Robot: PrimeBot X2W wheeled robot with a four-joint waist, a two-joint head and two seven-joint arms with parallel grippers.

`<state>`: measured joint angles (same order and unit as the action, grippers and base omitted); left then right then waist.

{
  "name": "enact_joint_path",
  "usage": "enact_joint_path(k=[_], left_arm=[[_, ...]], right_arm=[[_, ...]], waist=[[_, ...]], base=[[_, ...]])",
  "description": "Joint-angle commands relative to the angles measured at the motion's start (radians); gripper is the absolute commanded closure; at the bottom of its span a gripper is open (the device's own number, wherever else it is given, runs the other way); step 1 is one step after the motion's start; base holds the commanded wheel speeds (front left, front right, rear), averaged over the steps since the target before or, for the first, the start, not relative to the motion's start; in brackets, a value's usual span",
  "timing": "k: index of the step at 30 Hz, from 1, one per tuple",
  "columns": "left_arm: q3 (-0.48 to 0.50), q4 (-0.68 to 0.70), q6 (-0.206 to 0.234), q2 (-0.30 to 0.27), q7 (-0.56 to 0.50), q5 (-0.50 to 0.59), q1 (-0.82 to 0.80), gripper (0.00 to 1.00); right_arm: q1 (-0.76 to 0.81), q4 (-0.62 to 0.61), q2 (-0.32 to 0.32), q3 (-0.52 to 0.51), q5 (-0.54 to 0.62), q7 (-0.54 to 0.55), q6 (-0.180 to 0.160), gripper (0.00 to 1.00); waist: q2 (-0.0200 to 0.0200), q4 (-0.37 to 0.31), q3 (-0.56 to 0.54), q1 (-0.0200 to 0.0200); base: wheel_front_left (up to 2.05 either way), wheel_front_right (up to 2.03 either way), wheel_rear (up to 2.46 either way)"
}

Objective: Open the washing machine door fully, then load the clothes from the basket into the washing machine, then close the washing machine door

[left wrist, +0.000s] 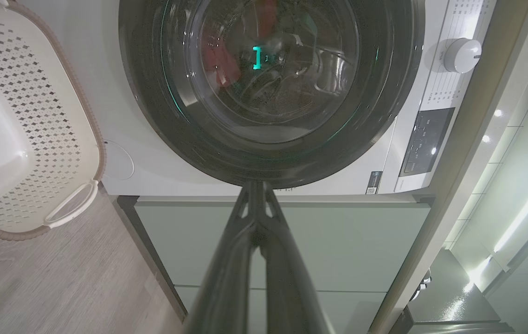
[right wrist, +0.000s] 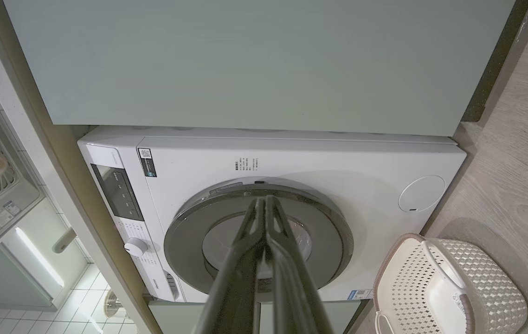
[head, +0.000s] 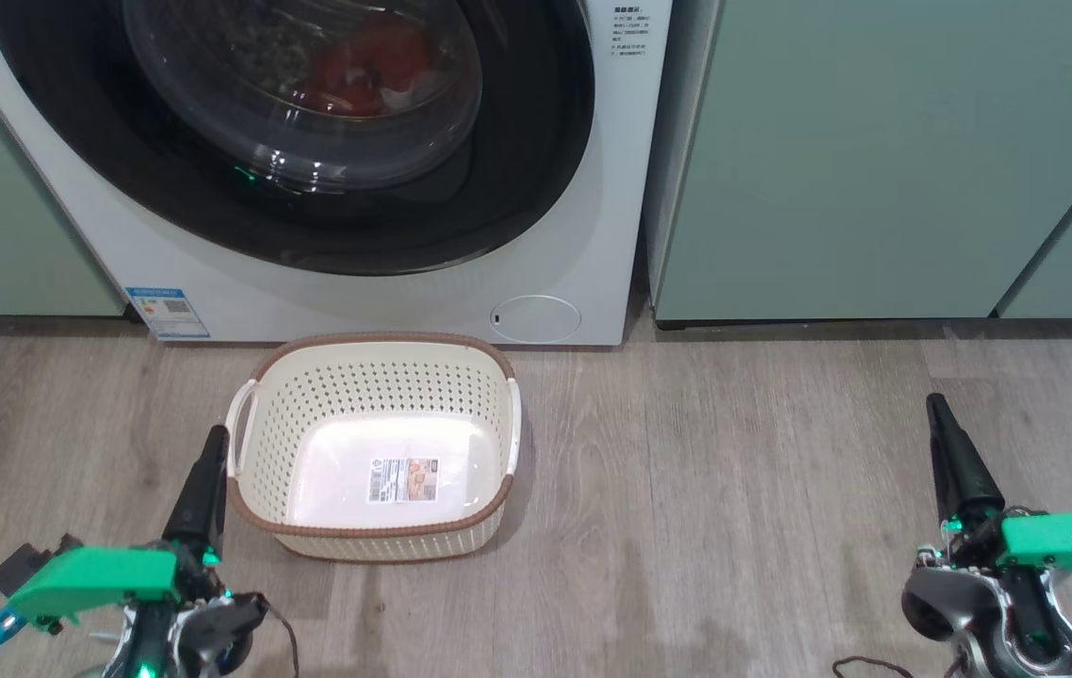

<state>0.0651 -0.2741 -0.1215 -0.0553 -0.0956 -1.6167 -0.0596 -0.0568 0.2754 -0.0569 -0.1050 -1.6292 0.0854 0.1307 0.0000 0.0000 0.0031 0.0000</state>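
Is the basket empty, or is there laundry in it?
Empty: the basket holds just a paper label on its bare floor. Red clothes sit behind the glass of the washer door.

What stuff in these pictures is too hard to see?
Head view: the clothes are red blurs behind the washing machine door's curved, shiny glass; how many is unclear.
Head view: the door's top is cut off by the upper edge.
Head view: the basket's label print is too small to read.
Right wrist view: the right gripper's fingers cover the door's middle.
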Motion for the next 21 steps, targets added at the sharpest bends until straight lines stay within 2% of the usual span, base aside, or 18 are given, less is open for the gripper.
enact_joint_path(k=[1, 21], left_arm=[[0.035, 0.029, -0.009, -0.005, -0.007, -0.003, -0.047, 1.0], [0.039, 0.029, -0.009, -0.003, -0.009, 0.0, -0.048, 1.0]], right_arm=[[-0.049, -0.032, -0.012, 0.016, 0.0, 0.008, 0.0, 1.0], [-0.049, -0.032, -0.008, 0.01, 0.005, 0.012, 0.0, 1.0]], waist=[[0.0, 0.0, 0.0, 0.0], [0.0, 0.0, 0.0, 0.0]], base=[[0.0, 0.0, 0.0], [0.0, 0.0, 0.0]])
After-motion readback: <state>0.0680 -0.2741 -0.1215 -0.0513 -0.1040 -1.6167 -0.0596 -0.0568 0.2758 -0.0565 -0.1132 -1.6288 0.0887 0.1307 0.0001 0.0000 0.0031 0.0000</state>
